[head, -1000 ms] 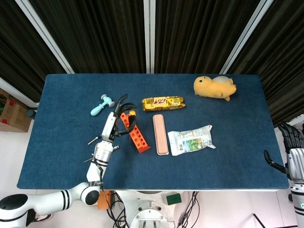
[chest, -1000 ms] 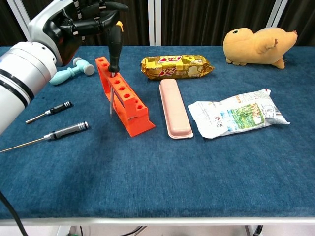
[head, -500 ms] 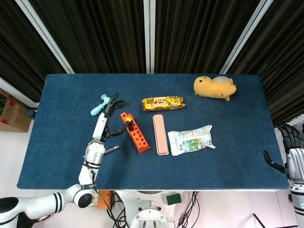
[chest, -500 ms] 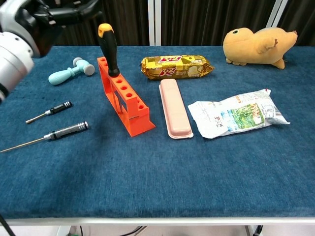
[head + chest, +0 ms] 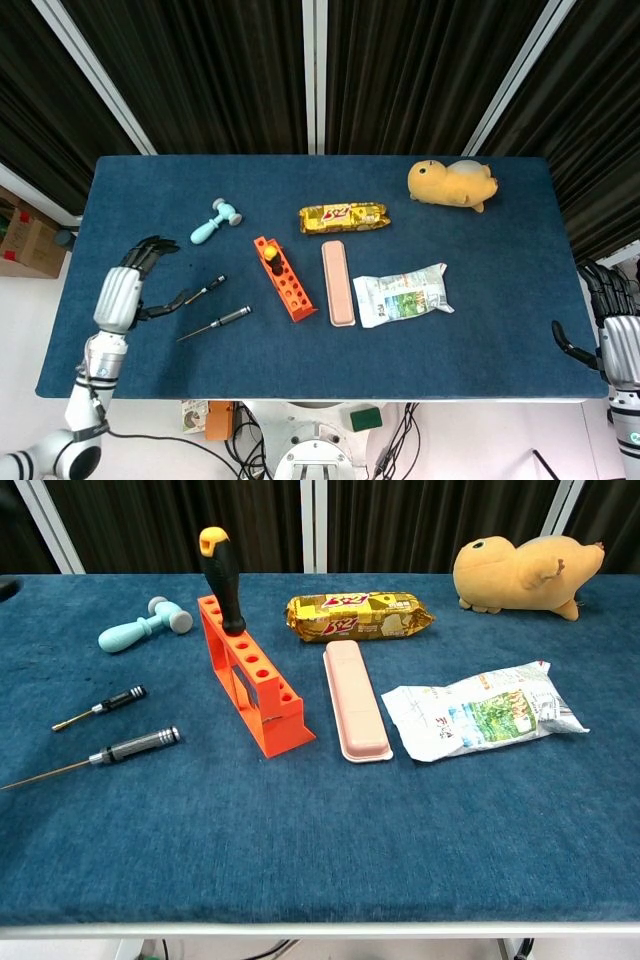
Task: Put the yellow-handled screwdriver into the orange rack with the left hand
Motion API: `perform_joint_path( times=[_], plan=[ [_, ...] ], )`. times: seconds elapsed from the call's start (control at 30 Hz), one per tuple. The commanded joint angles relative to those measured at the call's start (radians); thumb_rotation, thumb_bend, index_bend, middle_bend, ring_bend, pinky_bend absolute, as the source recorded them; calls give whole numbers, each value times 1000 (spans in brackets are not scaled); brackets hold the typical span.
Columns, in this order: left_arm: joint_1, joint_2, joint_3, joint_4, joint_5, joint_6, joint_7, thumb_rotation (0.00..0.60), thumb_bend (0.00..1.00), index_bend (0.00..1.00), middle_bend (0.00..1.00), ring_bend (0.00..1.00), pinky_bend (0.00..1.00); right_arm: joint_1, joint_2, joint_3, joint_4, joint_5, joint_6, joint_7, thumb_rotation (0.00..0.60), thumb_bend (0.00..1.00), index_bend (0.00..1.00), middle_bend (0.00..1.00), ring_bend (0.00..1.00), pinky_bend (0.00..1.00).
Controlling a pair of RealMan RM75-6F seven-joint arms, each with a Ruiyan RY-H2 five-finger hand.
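The yellow-handled screwdriver (image 5: 221, 575) stands upright in a hole near the far end of the orange rack (image 5: 252, 678), its black grip topped by a yellow cap (image 5: 269, 256). The rack (image 5: 285, 282) lies left of the table's middle. My left hand (image 5: 128, 284) hovers over the table's left edge, well clear of the rack, fingers spread and holding nothing. My right hand (image 5: 612, 322) hangs beyond the table's right edge, fingers apart, empty. Only a bit of my left hand shows in the chest view.
Two black screwdrivers (image 5: 103, 706) (image 5: 100, 755) lie left of the rack. A light-blue toy hammer (image 5: 143, 625) sits at the back left. A pink case (image 5: 353, 699), a yellow snack pack (image 5: 358, 616), a white packet (image 5: 480, 711) and a plush toy (image 5: 525, 573) lie to the right.
My left hand let go of the yellow-handled screwdriver, which now stands in the rack, and drew back left to the table's edge. The right hand stayed put.
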Motion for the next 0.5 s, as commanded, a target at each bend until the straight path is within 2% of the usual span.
perform_joint_path(
  times=[0.03,0.13,0.3,0.5],
  plan=[
    [124,135,113,30,3,58,211,478,118,179,118,55,209,-3,0,-2,-4,3,-3,-41,600,349,0,0,0,0],
    [172,148,139,51,-11,80,265,478,85,152,79,34,192,-6,-6,3,-9,22,-7,-108,600,342,0,0,0,0],
    [218,166,157,62,-19,92,251,418,64,116,62,6,159,-8,-7,7,-40,68,-42,-211,600,332,0,0,0,0],
    [237,221,173,3,10,92,287,401,65,90,55,3,142,-8,8,9,-75,100,-71,-261,600,331,0,0,0,0]
  ],
)
